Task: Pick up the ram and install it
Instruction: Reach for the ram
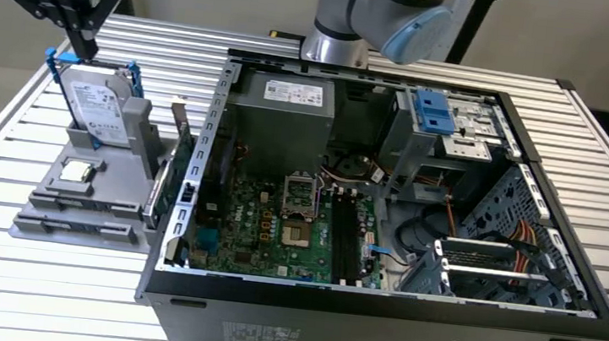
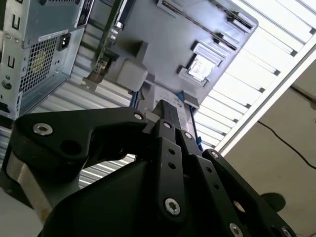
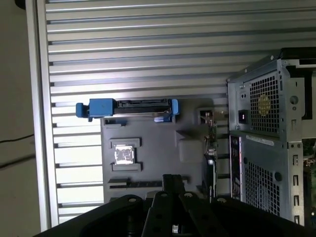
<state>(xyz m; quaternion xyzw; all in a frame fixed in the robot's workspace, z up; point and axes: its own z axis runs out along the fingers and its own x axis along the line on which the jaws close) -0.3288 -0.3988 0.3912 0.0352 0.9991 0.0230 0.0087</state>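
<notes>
My gripper (image 1: 86,49) hangs pinched together, empty, above the hard drive (image 1: 97,102). I should align it lengthwise over what seems the ram (image 3: 131,183), edge-up in the grey holder (image 3: 153,143).

Over the low near half of the grey holder (image 1: 114,201), as the exterior view shows it, the room above is open; the processor chip (image 1: 78,170) lies flat there. At the holder's far end the hard drive (image 1: 100,107) stands upright, the tallest thing on it. The gripper (image 1: 84,45), fingers together, hangs just above the drive's top edge. On the holder's side facing the computer case (image 1: 215,119), an upright card (image 1: 178,136) and the case wall block a sideways approach. The holder's opposite side borders open table slats (image 1: 0,155).
</notes>
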